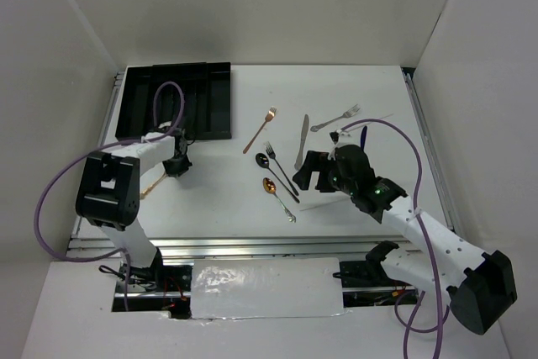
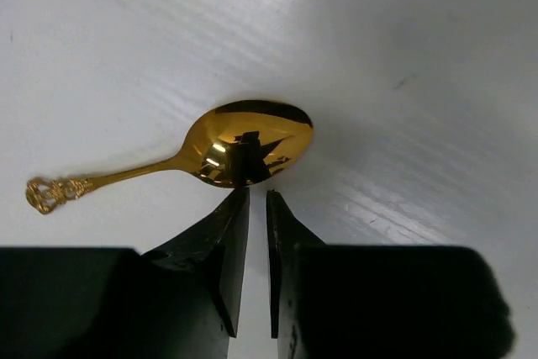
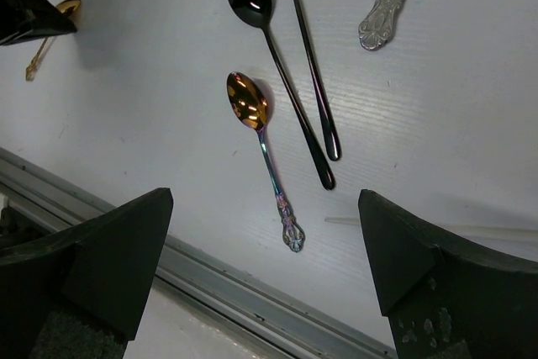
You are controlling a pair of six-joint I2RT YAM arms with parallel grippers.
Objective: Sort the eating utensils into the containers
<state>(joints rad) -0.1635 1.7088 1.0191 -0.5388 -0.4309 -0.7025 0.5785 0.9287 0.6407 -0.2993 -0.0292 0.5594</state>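
So left claw (image 2: pixel 257 193), barely ajar and empty, sits by gold spoon (image 2: pixel 244 142) and may skid its slick bowl across tabletop (image 2: pixel 403 39); right claw (image 3: pixel 265 199) gapes wide, empty.

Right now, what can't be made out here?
- Top external: what lies in the tray; black on black, purple cable crossing.
- Right wrist: what utensil the ornate silver handle belongs to; top edge cuts it off.
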